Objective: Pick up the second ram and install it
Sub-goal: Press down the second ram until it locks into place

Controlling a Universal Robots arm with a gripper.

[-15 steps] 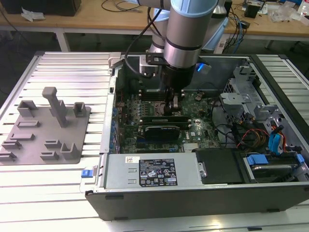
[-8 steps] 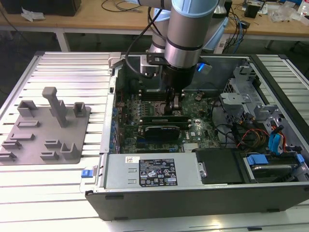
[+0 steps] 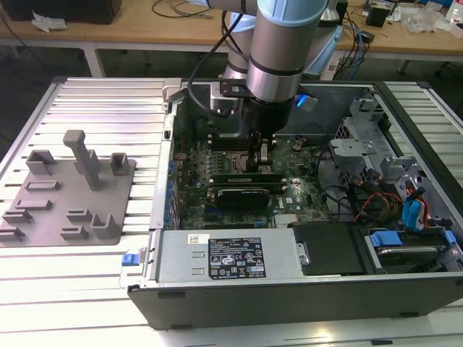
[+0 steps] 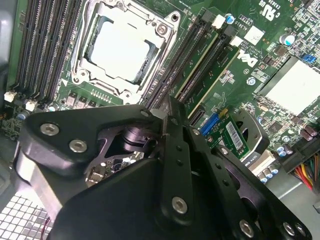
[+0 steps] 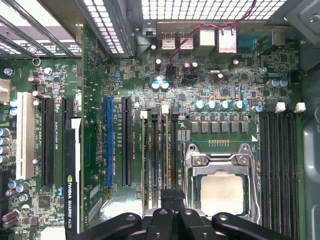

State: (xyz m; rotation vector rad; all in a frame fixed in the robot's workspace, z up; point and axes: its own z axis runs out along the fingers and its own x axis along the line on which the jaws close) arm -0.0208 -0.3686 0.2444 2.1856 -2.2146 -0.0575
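The hand is closed. In both wrist views its two black fingers meet edge to edge, with no clear gap between them. In the exterior view the hand hangs straight down from the arm at the centre of the frame. It sits low inside the open computer case, over the motherboard.

In the second wrist view the fingertips sit at the near end of a bank of long black memory slots. The second ram, a thin green stick, stands on edge in one of those slots and runs away from a spot just beside the fingertips. I cannot tell whether the fingers touch it.

Next to that bank lies the CPU socket, a pale square in a metal frame. In the first wrist view the socket is flanked by memory slots on both sides. Beyond the nearer bank are a blue expansion slot and a black graphics card.

In the exterior view the graphics card lies just below the hand, and the grey power supply lies below that, along the case's near wall. On the exterior view's left, well apart from the case, the grey holder blocks rest on the slatted bench.
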